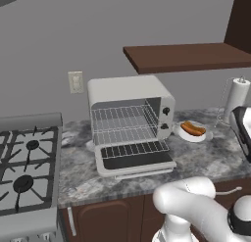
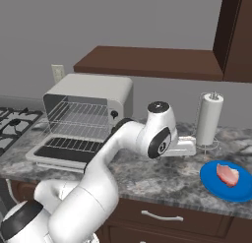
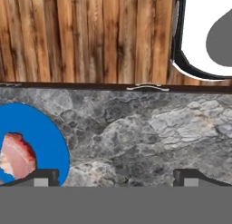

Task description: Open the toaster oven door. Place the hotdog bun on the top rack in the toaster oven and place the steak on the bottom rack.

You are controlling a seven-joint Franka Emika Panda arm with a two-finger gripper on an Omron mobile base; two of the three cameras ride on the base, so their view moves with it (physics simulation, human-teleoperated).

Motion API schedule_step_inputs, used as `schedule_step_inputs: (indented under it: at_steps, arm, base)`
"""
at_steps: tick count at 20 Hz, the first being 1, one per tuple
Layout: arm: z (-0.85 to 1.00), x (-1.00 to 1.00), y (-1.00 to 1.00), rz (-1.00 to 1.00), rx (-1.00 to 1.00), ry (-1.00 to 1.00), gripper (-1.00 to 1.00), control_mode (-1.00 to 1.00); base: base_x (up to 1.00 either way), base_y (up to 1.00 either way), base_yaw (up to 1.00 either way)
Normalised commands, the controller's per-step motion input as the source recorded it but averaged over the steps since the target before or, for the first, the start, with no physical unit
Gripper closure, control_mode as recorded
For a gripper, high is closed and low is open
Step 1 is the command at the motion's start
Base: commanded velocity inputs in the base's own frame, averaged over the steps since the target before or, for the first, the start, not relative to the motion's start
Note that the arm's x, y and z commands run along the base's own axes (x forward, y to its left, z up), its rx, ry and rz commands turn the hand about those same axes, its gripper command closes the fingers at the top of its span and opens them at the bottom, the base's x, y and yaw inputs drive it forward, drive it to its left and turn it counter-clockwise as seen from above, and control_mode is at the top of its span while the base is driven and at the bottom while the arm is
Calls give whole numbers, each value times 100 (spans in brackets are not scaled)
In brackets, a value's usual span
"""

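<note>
Hand view looks down on the mottled grey stone surface, with the hand spread fully wide and holding nothing, its two dark tips rising at the bottom edge; the steak lies at the left on a blue plate, off to one side of the fingers rather than between them. In the right base view the same steak sits on the blue plate at the near right of the surface, near the paper towel roll and well apart from the toaster oven. The toaster oven door is already dropped flat toward the near side, showing the top rack and the bottom rack, both bare. The hotdog bun rests in a white dish just right of the oven, its long axis running left-far to right-near. I judge the bun soft and light, easily crushed, best pinched gently across its short width at the middle. The steak looks limp and probably slick, so a firm pinch across its narrower span should serve; its long axis seems to run roughly left-far to right-near on the plate, though it is small there.
</note>
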Motion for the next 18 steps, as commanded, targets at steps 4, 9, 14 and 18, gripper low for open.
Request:
schedule_step_inputs:
  at_steps: [4, 9, 14, 18]
  arm:
    - [0, 0, -57, 0, 0, 6, -100, -100]
    - [-4, 2, -52, 0, 0, 3, -100, -100]
    - [-18, 6, -46, 0, 0, 4, -100, -100]
    - [-30, 2, -39, 0, 0, 1, -100, -100]
  base:
    - [0, 0, 0]
    - [0, 0, 0]
    - [0, 0, 0]
    - [0, 0, 0]
